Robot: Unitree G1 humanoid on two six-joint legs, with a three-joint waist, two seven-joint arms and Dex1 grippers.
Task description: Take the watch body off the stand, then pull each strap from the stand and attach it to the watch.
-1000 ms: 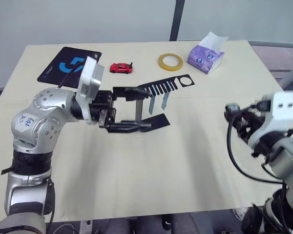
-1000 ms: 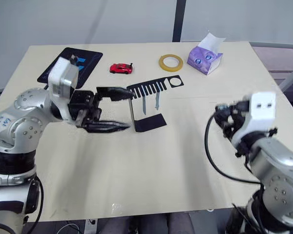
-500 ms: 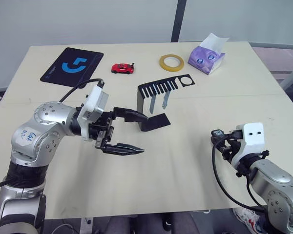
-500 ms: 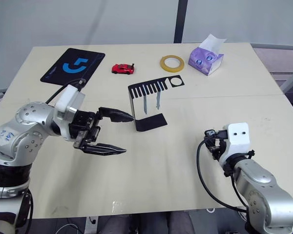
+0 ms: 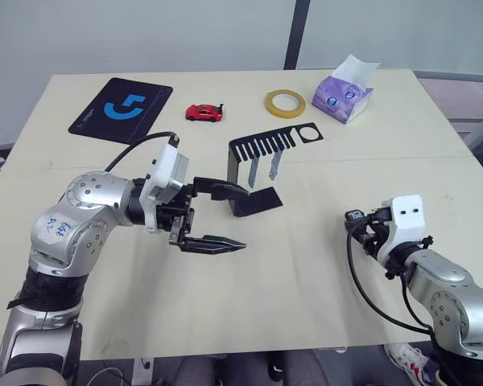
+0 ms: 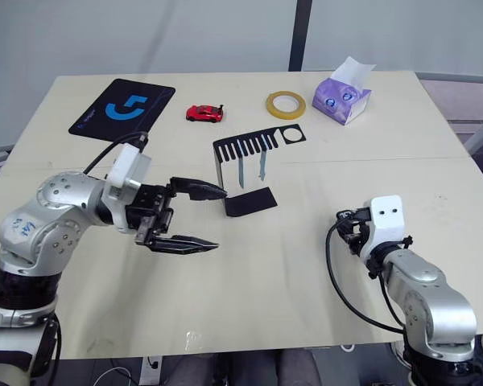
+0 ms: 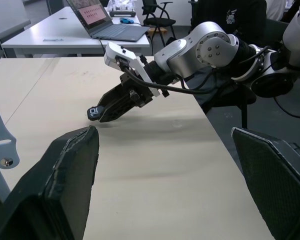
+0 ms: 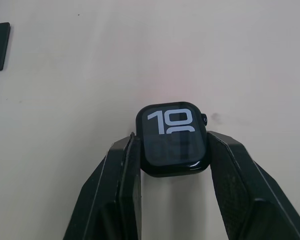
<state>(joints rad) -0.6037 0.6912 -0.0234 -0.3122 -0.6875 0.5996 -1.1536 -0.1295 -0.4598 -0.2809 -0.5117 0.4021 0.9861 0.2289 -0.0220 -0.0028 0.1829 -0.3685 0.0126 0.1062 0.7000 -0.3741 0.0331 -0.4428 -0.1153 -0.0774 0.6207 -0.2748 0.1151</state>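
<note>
Beige table (image 5: 306,265), watch body (image 8: 173,138) clamped between right claw (image 8: 173,150) fingers; left claw (image 5: 229,217) spread, empty.

The small black rounded-square watch body (image 8: 173,138) is showing pale numerals. The two narrow straps (image 5: 262,167) are looking light blue-grey against the black bent-metal stand (image 5: 253,173).

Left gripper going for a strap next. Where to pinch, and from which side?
Pinch the lower free end of the nearer strap. It hangs straight down from the stand comb. Come from the open left gripper's side, then probably pull downward out of the slot.
</note>
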